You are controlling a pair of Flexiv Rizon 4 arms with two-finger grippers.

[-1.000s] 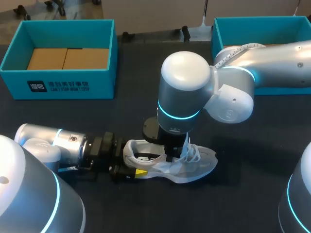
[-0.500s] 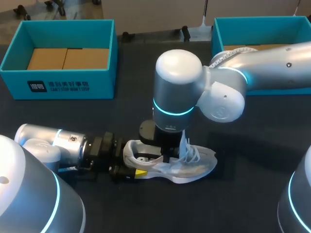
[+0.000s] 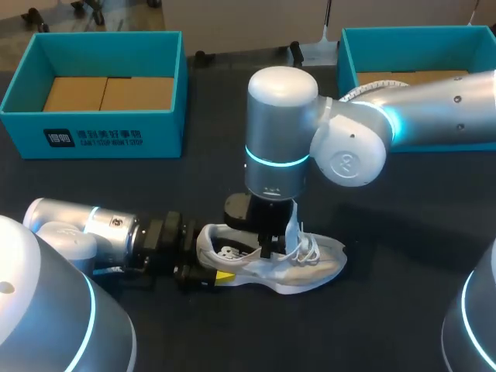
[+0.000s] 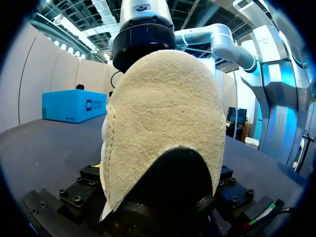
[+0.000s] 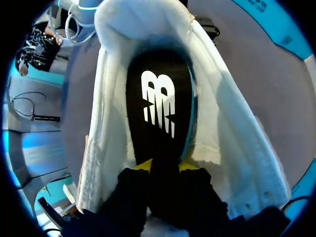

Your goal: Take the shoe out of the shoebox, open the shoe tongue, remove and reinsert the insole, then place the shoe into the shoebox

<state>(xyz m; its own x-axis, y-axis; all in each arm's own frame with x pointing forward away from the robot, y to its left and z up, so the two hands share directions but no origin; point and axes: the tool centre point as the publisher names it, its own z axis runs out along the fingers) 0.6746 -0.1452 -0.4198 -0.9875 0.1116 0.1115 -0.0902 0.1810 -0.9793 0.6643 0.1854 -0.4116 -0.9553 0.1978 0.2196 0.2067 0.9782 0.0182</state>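
A white shoe [image 3: 318, 267] lies on its sole on the dark table, toe to the right. My left gripper [image 3: 208, 263] comes in low from the left and is shut on the shoe's heel, one yellow tip against the near side. The beige heel [image 4: 163, 123] fills the left wrist view. My right gripper [image 3: 263, 246] points straight down into the shoe's mouth. In the right wrist view its yellow tips [image 5: 165, 167] pinch the near end of the black insole [image 5: 158, 108], which lies inside the white lining [image 5: 217, 148]. The laces [image 3: 308, 249] hang loose.
A teal box [image 3: 93, 139] with cardboard inside stands at the back left. A second teal box [image 3: 403, 39] stands at the back right, partly behind my right arm. The first box [image 4: 71, 106] also shows beyond the heel.
My right arm has shifted a little to the left over the shoe, and its fingers have closed in on the insole. The left arm and the shoe have hardly moved.
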